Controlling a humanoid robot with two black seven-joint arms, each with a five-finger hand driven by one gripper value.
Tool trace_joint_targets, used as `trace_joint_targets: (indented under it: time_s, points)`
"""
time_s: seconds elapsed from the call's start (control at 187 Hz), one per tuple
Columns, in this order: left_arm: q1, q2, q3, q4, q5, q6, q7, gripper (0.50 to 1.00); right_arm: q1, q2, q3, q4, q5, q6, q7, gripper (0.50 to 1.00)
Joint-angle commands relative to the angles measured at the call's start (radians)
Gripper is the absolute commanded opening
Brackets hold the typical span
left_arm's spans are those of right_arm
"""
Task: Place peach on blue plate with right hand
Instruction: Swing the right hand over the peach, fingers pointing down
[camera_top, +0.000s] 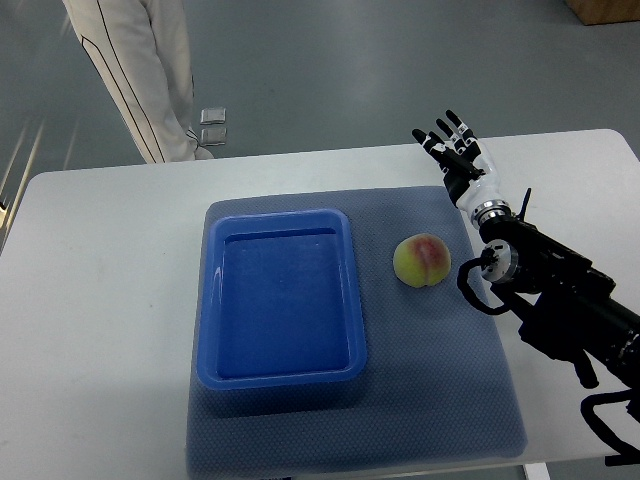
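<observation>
A yellow-green peach (422, 260) with a red blush lies on the blue-grey mat (440, 370), just right of the blue plate (215, 300), a deep rectangular tray with nothing in it. My right hand (450, 145) hovers beyond and to the right of the peach, near the table's far edge. Its fingers are spread and hold nothing. The black right forearm (560, 300) runs in from the lower right. The left arm does not show.
The white table (100, 300) carries the mat. A person in light trousers (150, 70) stands at the far left edge of the table. A brown box corner (605, 10) shows at the top right on the floor.
</observation>
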Motion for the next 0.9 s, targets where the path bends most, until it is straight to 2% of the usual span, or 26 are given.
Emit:
trace_joint_targets:
  time_s: [0.0, 0.128, 0.144, 0.24, 0.32, 0.422, 0.486, 0.491, 0.598, 0.603, 0.694, 0.774, 0.828, 0.833, 0.897]
  points:
    - [-0.001, 0.0, 0.0, 0.0, 0.0, 0.0, 0.0, 1.0, 0.018, -0.003, -0.007, 0.002, -0.075, 0.001, 0.001, 0.93]
    - [-0.001, 0.0, -0.002, -0.001, 0.0, 0.0, 0.0, 1.0, 0.026, -0.023, -0.007, 0.044, -0.207, -0.004, 0.001, 0.93]
    - [-0.001, 0.0, -0.002, -0.001, 0.0, 0.0, 0.0, 1.0, 0.027, -0.052, -0.009, 0.09, -0.285, -0.009, -0.001, 0.93]
    - [-0.001, 0.0, -0.002, -0.001, 0.0, 0.0, 0.0, 1.0, 0.033, -0.098, -0.012, 0.133, -0.408, -0.015, -0.003, 0.93]
    - [-0.001, 0.0, -0.002, -0.001, 0.0, 0.0, 0.0, 1.0, 0.053, -0.158, -0.044, 0.166, -0.562, 0.007, -0.003, 0.93]
    - [-0.001, 0.0, -0.002, -0.003, 0.0, 0.0, 0.0, 1.0, 0.069, -0.254, -0.114, 0.214, -0.711, 0.08, -0.004, 0.93]
    - [-0.001, 0.0, -0.002, -0.003, 0.0, 0.0, 0.0, 1.0, 0.072, -0.262, -0.119, 0.217, -0.72, 0.084, -0.004, 0.93]
    - [-0.001, 0.0, -0.002, -0.001, 0.0, 0.0, 0.0, 1.0, 0.087, -0.297, -0.145, 0.243, -0.771, 0.103, -0.006, 0.93]
    - [-0.001, 0.0, -0.002, -0.001, 0.0, 0.0, 0.0, 1.0, 0.113, -0.328, -0.185, 0.266, -0.826, 0.113, -0.006, 0.93]
    - [-0.001, 0.0, -0.002, -0.001, 0.0, 0.0, 0.0, 1.0, 0.142, -0.36, -0.234, 0.29, -0.884, 0.119, -0.006, 0.93]
    - [-0.001, 0.0, -0.002, -0.001, 0.0, 0.0, 0.0, 1.0, 0.187, -0.414, -0.312, 0.335, -0.974, 0.133, -0.001, 0.928]
    - [-0.001, 0.0, -0.002, -0.001, 0.0, 0.0, 0.0, 1.0, 0.24, -0.454, -0.384, 0.366, -1.078, 0.185, 0.005, 0.928]
    - [-0.001, 0.0, -0.002, -0.001, 0.0, 0.0, 0.0, 1.0, 0.24, -0.454, -0.384, 0.366, -1.078, 0.185, 0.005, 0.928]
    - [-0.001, 0.0, -0.002, -0.003, 0.0, 0.0, 0.0, 1.0, 0.278, -0.469, -0.415, 0.381, -1.143, 0.235, 0.013, 0.928]
    - [-0.001, 0.0, -0.002, -0.001, 0.0, 0.0, 0.0, 1.0, 0.329, -0.487, -0.438, 0.39, -1.201, 0.318, 0.014, 0.928]
